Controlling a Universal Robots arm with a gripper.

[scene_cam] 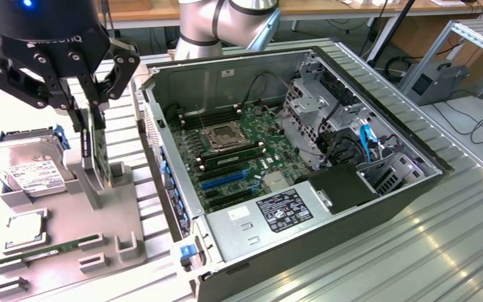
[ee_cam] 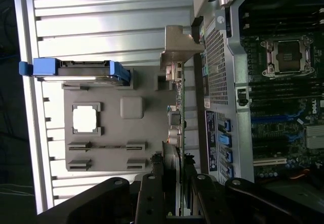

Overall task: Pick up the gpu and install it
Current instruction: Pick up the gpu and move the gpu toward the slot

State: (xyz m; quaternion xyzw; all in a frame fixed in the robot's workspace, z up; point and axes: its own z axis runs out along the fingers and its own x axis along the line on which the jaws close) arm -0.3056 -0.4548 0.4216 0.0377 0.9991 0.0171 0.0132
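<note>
The black gripper point(scene_cam: 92, 119) fills the upper left of the exterior view, closest to the lens. Its two fingers point(ee_cam: 152, 198) are closed from either side on the top edge of the gpu point(scene_cam: 97, 160). This single card stands upright on its long edge, seen almost edge-on as a thin dark strip. Its lower edge is at a grey post of the parts tray point(scene_cam: 65, 214), outside the computer. The wrist view looks straight down the same card edge point(ee_cam: 177, 133), which runs away from the fingers between the tray and the case. The grey tray lies at the left of the exterior view and carries four parts in all. Besides the card there is one hard drive point(scene_cam: 27, 170) in a blue frame, on edge just beside the card toward the exterior view's left. There is also one square processor chip point(scene_cam: 25, 228) lying flat in its recess, lower in the frame. One narrow green RAM stick point(scene_cam: 32, 256) sits in slotted holders near the lower left corner. Just beside the tray, filling the middle of the frame, one open computer case point(scene_cam: 174, 88) lies on its side. Inside it are one green motherboard point(scene_cam: 241, 157) with one bare processor socket point(scene_cam: 224, 135), and one power supply point(scene_cam: 279, 211) with a black label. Tray and case both rest on a ribbed metal table point(scene_cam: 443, 251). The grey robot arm point(scene_cam: 216, 25) shows at the top centre.
</note>
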